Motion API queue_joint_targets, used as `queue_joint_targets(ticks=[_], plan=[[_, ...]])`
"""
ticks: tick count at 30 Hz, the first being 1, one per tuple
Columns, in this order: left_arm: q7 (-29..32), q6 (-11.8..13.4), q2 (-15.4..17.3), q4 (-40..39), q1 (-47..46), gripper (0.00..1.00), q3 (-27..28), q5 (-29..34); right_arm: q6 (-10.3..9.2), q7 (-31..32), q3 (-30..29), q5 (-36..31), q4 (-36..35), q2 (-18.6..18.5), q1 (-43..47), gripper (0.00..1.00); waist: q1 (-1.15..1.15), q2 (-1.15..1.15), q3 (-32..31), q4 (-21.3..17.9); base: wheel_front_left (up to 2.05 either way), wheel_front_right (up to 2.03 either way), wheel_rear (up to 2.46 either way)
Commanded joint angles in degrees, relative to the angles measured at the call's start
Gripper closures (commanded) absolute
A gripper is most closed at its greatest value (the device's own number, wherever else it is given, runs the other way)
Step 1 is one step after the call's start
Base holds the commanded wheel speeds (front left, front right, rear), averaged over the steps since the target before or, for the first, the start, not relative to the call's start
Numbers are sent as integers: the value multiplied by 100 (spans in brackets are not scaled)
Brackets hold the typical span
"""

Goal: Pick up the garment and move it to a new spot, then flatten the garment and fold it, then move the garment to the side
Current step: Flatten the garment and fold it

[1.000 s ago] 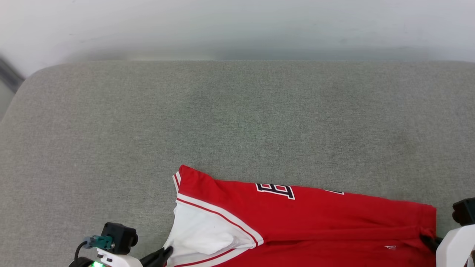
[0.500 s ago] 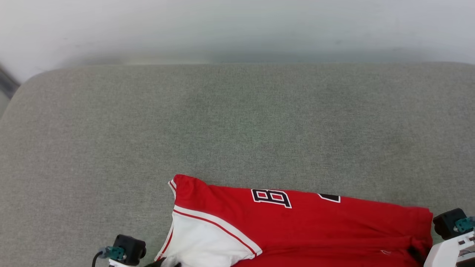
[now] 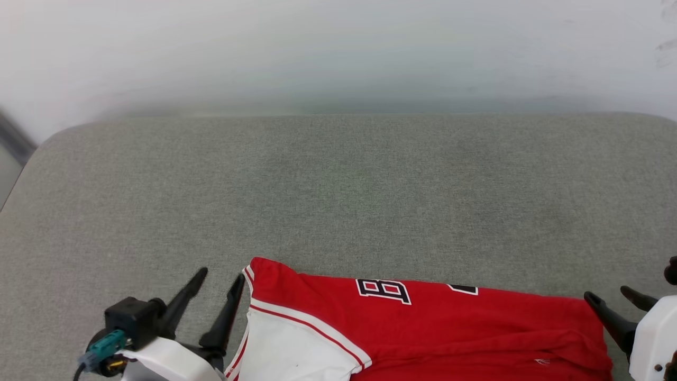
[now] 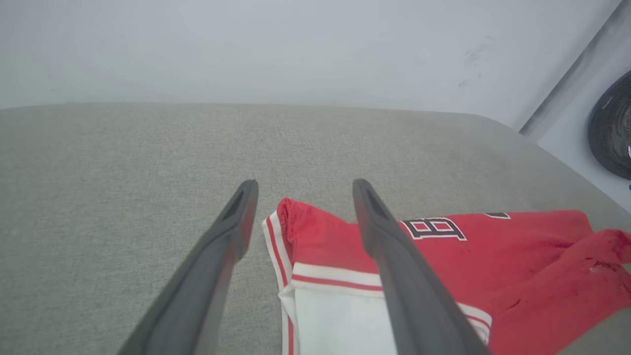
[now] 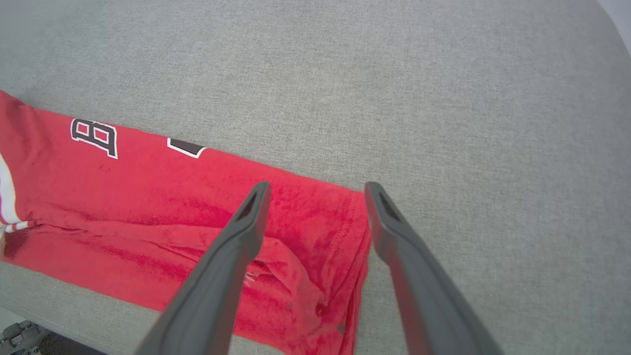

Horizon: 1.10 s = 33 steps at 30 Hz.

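The garment (image 3: 449, 328) is a red shirt with a white sleeve (image 3: 285, 349) and black lettering. It lies as a long folded strip along the near edge of the grey padded surface (image 3: 338, 185). My left gripper (image 3: 221, 278) stands open just left of the sleeve end, nothing between its fingers. In the left wrist view the left gripper (image 4: 304, 185) straddles the garment's (image 4: 493, 256) striped corner from above. My right gripper (image 3: 608, 293) is open at the garment's right end. In the right wrist view the right gripper (image 5: 318, 187) hovers over the garment's (image 5: 148, 197) crumpled hem corner.
A pale wall (image 3: 338, 53) rises behind the grey surface, whose rounded far corners show at left and right. A dark round object (image 4: 613, 133) sits beyond the surface's far right in the left wrist view. Bare grey fabric stretches beyond the garment.
Both grippers have opened and let go of the garment: the left from the white sleeve, the right from the hem corner. The garment now rests on the surface. The head camera has shifted slightly.
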Motion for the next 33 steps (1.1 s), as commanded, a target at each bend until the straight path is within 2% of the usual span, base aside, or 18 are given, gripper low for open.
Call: queue_joint_targets(ticks=[1, 2, 4, 7, 12, 17, 19, 20, 26, 33], plan=[[-159, 111, -81, -36, 57, 0, 166, 134, -2, 103, -186, -31, -63, 186, 51, 0, 0, 0, -16, -3, 0, 0, 0], [-219, 196, -108, -56, 95, 0, 289, 271, -2, 187, -305, -70, -94, 287, 79, 0, 0, 0, -20, -11, 0, 0, 0], [-273, 337, -378, -191, 239, 0, 677, 324, -2, 372, -598, -168, -107, 549, 132, 0, 0, 0, -25, -20, 0, 0, 0], [-287, 360, -814, -600, 547, 0, 1482, 802, -1, 633, -1091, -349, -137, 1037, 242, 0, 0, 0, -6, 2, 0, 0, 0], [-284, 18, -1403, -955, 986, 0, 2249, 1786, -2, 874, -1759, -842, -106, 1652, 439, 0, 0, 0, 65, 77, 0, 0, 0], [-286, -352, -1944, -1106, 1204, 0, 2818, 2404, -1, 962, -2193, -1098, 50, 2135, 426, 0, 0, 0, 113, 154, 0, 0, 0], [-286, -513, -2163, -1211, 1274, 0, 2999, 2624, -1, 975, -2272, -1145, 154, 2234, 437, 0, 0, 0, 147, 194, 0, 0, 0], [-286, -513, -2163, -1211, 1274, 0, 2999, 2624, -1, 975, -2272, -1145, 154, 2234, 437, 0, 0, 0, 147, 194, 0, 0, 0], [-280, -980, -2562, -1087, 1385, 0, 3213, 3073, -1, 960, -2411, -1185, 510, 2369, 377, 0, 0, 0, 288, 304, 0, 0, 0], [-281, -1173, -2758, -1004, 1175, 0, 3293, 3203, -1, 886, -2228, -1225, 1027, 2306, 338, 0, 0, 0, 498, 434, 0, 0, 0]])
